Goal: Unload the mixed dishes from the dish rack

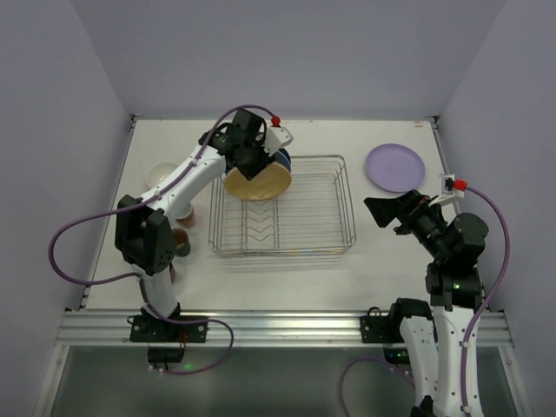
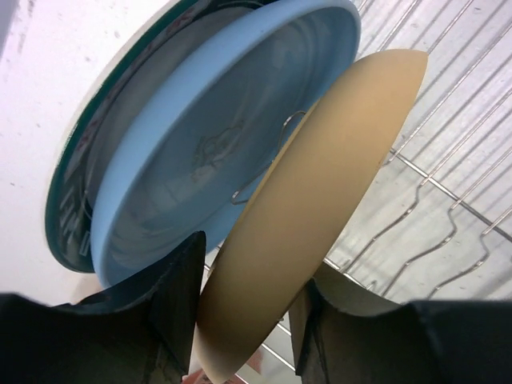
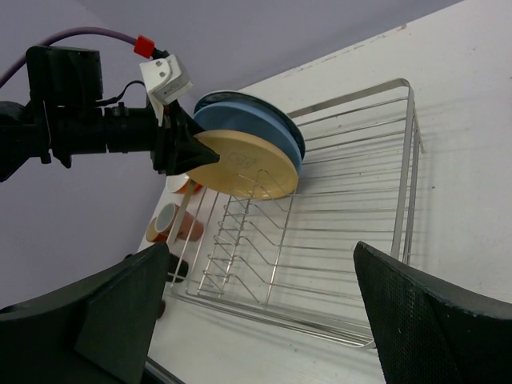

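Observation:
The dish rack [image 1: 350, 217] [image 3: 402, 200] stands mid-table. At its far-left end a yellow plate [image 1: 261, 184] [image 2: 320, 184] [image 3: 252, 164] leans in the dividers. Behind it stand a blue plate [image 1: 284, 160] [image 2: 208, 136] [image 3: 240, 116] and a patterned-rim plate [image 2: 70, 192]. My left gripper [image 1: 250, 163] [image 2: 252, 268] [image 3: 186, 152] is closing on the yellow plate's rim, one finger on each face. A lavender plate [image 1: 395, 167] lies on the table at the back right. My right gripper [image 1: 375, 214] [image 3: 260, 250] hangs open and empty to the right of the rack.
Left of the rack sit an orange bowl [image 1: 161, 174] [image 3: 184, 185] and cups [image 1: 182, 213], among them an orange one [image 3: 172, 224] and a black one [image 3: 178, 270]. The rack's near dividers [image 3: 240, 240] hold nothing. Walls close in on three sides.

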